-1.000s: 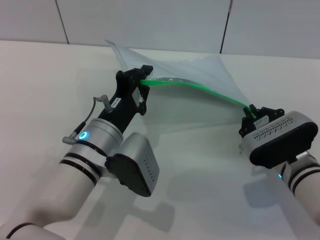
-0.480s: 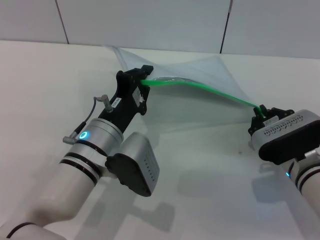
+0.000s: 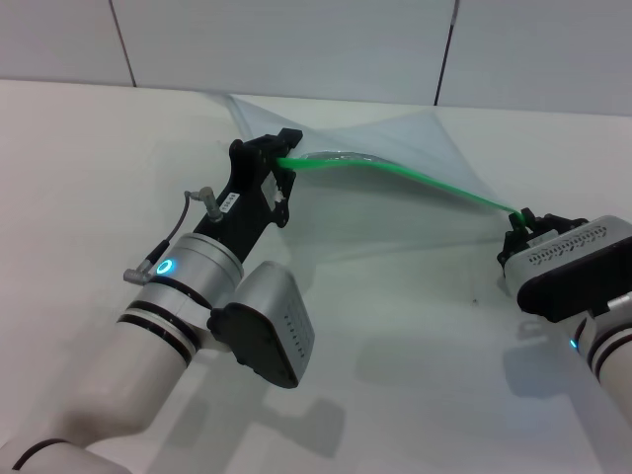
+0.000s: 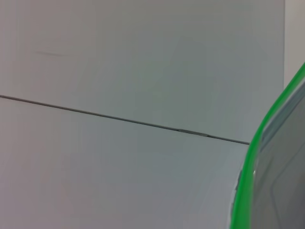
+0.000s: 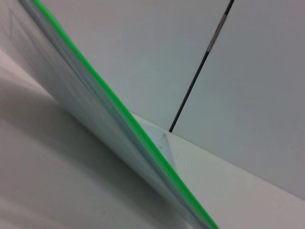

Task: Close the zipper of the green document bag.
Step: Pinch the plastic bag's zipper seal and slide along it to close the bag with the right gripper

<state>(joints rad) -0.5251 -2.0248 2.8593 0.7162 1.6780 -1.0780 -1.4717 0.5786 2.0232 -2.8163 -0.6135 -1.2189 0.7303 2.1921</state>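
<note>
The green document bag (image 3: 395, 212) is a translucent pale pouch held up off the white table (image 3: 89, 178) between both arms. Its zipper (image 3: 415, 179) runs as a thin bright green strip along the raised edge, stretched nearly straight. My left gripper (image 3: 286, 160) is shut on the strip's left end. At the right end, my right gripper (image 3: 524, 221) is shut on the zipper; the slider is hidden between its fingers. The left wrist view shows the zipper (image 4: 251, 157) curving along the bag (image 4: 286, 186). The right wrist view shows the zipper (image 5: 119, 109) running diagonally on the bag (image 5: 81, 95).
A grey panelled wall (image 3: 296, 39) with dark seams stands behind the table. The bag's far corner (image 3: 229, 99) rests near the table's back edge.
My right gripper has slid to the right along the green strip, and the strip now stretches longer and straighter. The left gripper has stayed in place.
</note>
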